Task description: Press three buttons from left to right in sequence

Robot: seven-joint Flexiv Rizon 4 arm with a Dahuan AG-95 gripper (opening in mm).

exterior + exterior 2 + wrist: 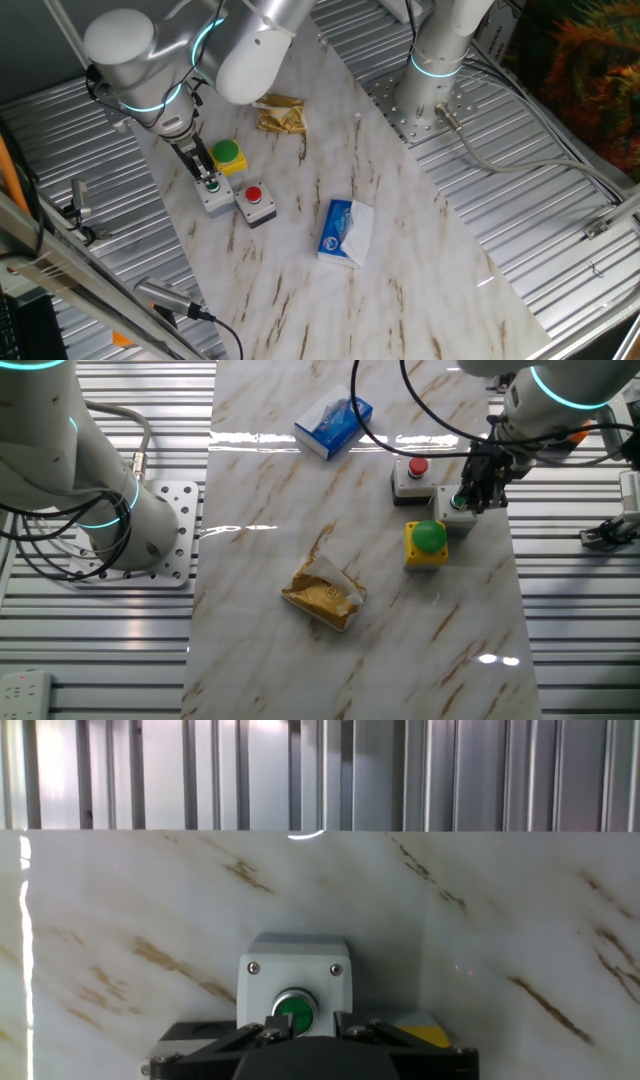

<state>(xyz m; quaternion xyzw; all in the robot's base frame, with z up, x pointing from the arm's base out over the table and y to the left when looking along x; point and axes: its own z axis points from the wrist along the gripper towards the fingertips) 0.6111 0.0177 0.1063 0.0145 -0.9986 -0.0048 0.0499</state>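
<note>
Hand view: gripper (pixel 302 1038) over small green btn (pixel 294 1010) on grey box; finger gap can't tell.

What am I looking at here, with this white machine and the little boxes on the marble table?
It is a white, jointed robot arm. At its tip sits a dark two-fingered hand for pushing or holding things. Two pictures come from fixed cameras on different sides of the table; the third comes from a camera on the hand itself, looking down along the fingers.

On the marble-patterned tabletop stand three push-button boxes: a big green dome on a yellow box, a small green button on a grey box and a red button on a grey box. A blue-and-white tissue packet and a crumpled golden wrapper also lie there.

The hand holds nothing; it is right over the small green button.
</note>
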